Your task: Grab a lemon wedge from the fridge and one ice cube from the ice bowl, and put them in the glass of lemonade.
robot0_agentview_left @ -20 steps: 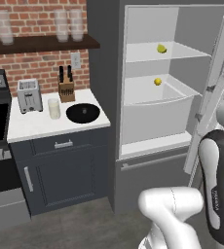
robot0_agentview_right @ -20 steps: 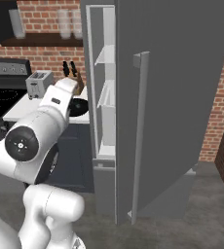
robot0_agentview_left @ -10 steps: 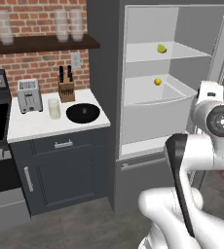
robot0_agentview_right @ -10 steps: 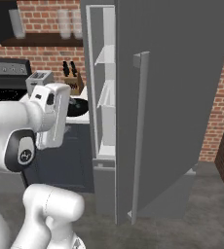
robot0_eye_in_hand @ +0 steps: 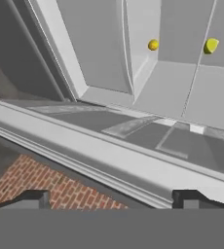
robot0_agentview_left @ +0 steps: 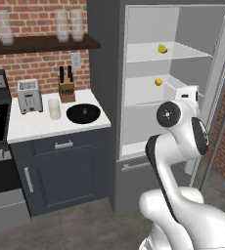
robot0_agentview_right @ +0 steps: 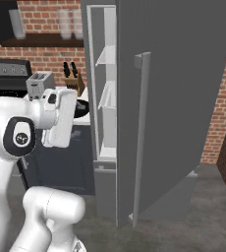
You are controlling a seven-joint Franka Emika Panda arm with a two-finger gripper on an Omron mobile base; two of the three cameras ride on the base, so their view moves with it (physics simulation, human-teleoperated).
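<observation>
White arm faces an open fridge, lemon wedge waiting on an upper shelf.

Left base view: the fridge (robot0_agentview_left: 148, 58) stands open at centre right, its door (robot0_agentview_left: 217, 112) swung to the right edge. The lemon wedge (robot0_agentview_left: 162, 49) lies on the top shelf, a small yellow ball (robot0_agentview_left: 158, 82) on the shelf below. The arm's elbow rises at lower right. At centre left the counter (robot0_agentview_left: 31, 129) carries the toaster (robot0_agentview_left: 29, 96), the glass of lemonade (robot0_agentview_left: 54, 109) and the ice bowl (robot0_agentview_left: 83, 113) just beside it.

Right base view: the grey door (robot0_agentview_right: 179, 98) and its bar handle (robot0_agentview_right: 140, 133) span the centre and right; the arm bends at left.

Hand view: the gripper (robot0_eye_in_hand: 111, 199) shows two dark tips (robot0_eye_in_hand: 32, 199) set well apart at the bottom, holding nothing. The wedge (robot0_eye_in_hand: 210, 46) sits upper right, the ball (robot0_eye_in_hand: 153, 45) upper centre.
</observation>
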